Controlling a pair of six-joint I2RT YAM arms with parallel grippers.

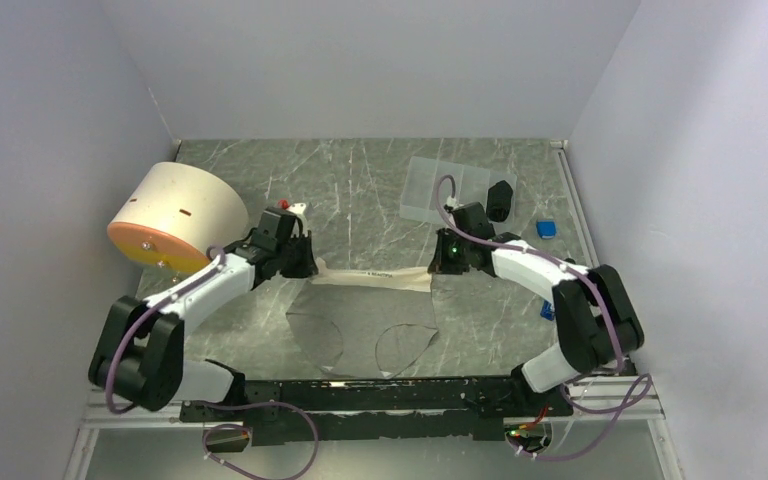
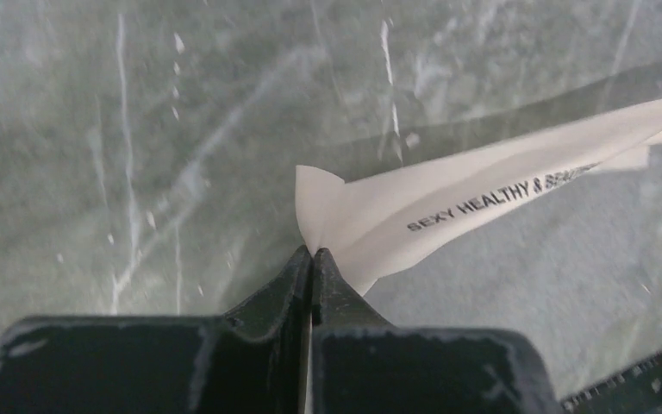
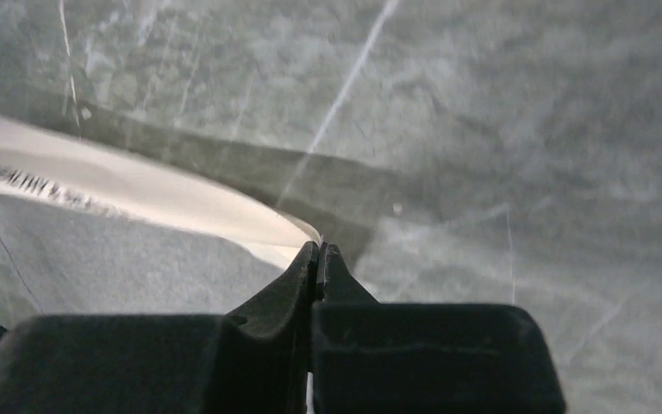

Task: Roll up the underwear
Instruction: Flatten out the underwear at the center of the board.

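Note:
The underwear (image 1: pixel 360 320) is grey with a cream waistband (image 1: pixel 375 276) printed in black letters. It is stretched between my two grippers, the waistband taut and lifted, the grey body hanging toward the near edge. My left gripper (image 1: pixel 312 268) is shut on the waistband's left end, seen in the left wrist view (image 2: pixel 312 252) with the cream band (image 2: pixel 448 207) running right. My right gripper (image 1: pixel 438 268) is shut on the waistband's right end, seen in the right wrist view (image 3: pixel 319 247) with the band (image 3: pixel 138 194) running left.
A round cream and orange container (image 1: pixel 175 215) lies on its side at the left. A clear plastic tray (image 1: pixel 445 185), a black object (image 1: pixel 500 200) and small blue blocks (image 1: pixel 546 229) are at the back right. The table is grey marble.

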